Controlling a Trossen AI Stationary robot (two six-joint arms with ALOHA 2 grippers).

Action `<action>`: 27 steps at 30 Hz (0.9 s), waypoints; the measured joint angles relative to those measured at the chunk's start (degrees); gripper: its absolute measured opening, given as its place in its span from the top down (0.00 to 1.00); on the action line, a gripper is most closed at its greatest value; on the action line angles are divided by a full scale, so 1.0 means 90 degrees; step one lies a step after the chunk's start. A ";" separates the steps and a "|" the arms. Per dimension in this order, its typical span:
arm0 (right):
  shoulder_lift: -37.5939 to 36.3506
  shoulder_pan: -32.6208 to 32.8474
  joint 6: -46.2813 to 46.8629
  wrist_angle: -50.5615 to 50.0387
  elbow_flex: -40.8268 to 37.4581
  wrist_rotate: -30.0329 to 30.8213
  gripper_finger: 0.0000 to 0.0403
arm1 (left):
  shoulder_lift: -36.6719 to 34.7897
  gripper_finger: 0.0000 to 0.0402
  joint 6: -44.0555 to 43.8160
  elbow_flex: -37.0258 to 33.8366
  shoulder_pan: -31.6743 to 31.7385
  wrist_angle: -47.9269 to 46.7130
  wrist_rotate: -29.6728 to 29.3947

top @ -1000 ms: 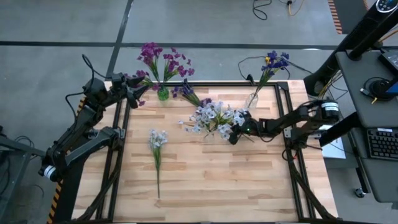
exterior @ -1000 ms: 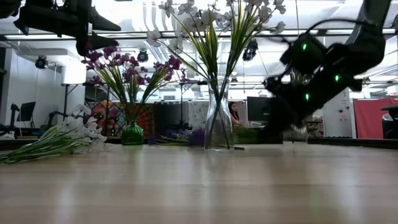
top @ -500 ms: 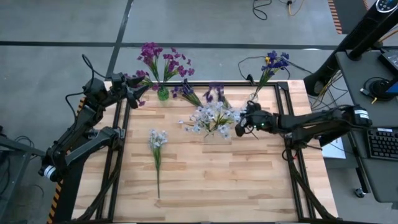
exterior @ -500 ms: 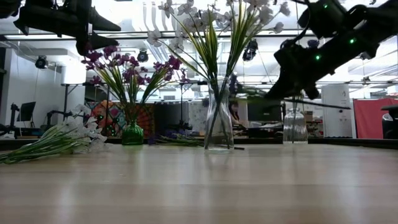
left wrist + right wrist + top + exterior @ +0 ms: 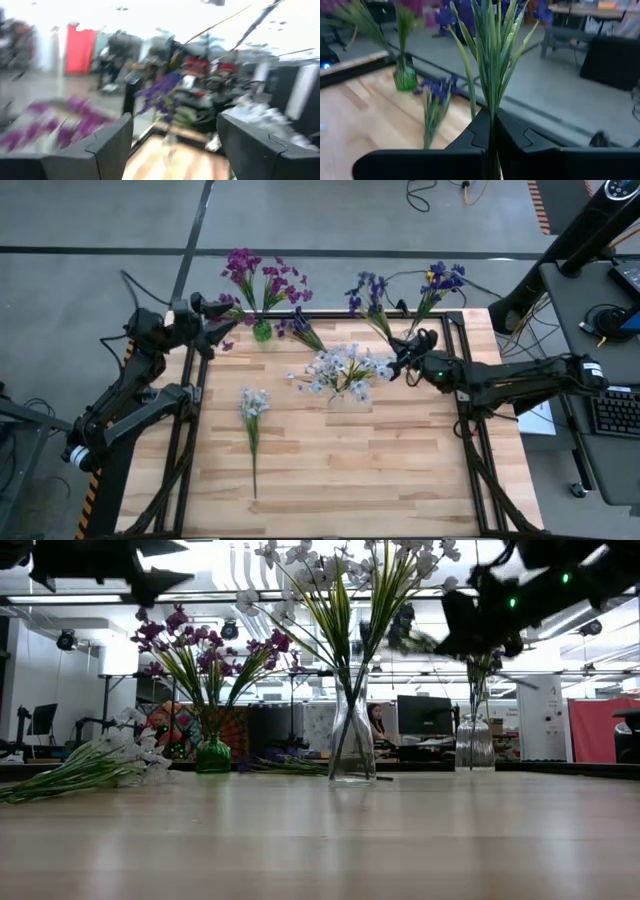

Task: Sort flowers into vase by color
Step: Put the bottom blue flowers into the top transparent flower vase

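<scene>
Gripping one blue spray, right gripper pinches its stem; left gripper spread; three vases; no writing legible.

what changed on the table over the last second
The right gripper, shut on a blue-violet spray, lifted it from beside the white flowers toward the clear vase at the back. The left gripper edged back. The green vase and lying white spray stayed.

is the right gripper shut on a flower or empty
Shut on a flower. In the right wrist view the right gripper has its fingers pressed together on the green stems of a blue-violet spray, lifted off the table.
</scene>
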 joint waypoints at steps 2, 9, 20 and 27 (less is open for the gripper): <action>-0.0178 0.0000 -0.0350 -0.0017 0.0182 0.0004 0.97 | -0.0018 0.33 -0.0226 0.0000 -0.0065 0.0537 0.0084; -0.0592 0.0000 -0.1858 -0.0116 0.1171 0.0017 0.97 | -0.0112 0.33 -0.0281 0.0468 -0.0416 0.1053 0.0119; -0.0596 0.0172 -0.3109 -0.0525 0.2938 -0.0278 0.97 | 0.0178 0.33 0.0395 0.1246 -0.1795 0.0824 -0.0338; -0.0354 0.0199 -0.2849 -0.0396 0.3716 -0.2136 0.97 | 0.1368 0.33 0.1170 0.1612 -0.3194 0.0879 -0.1164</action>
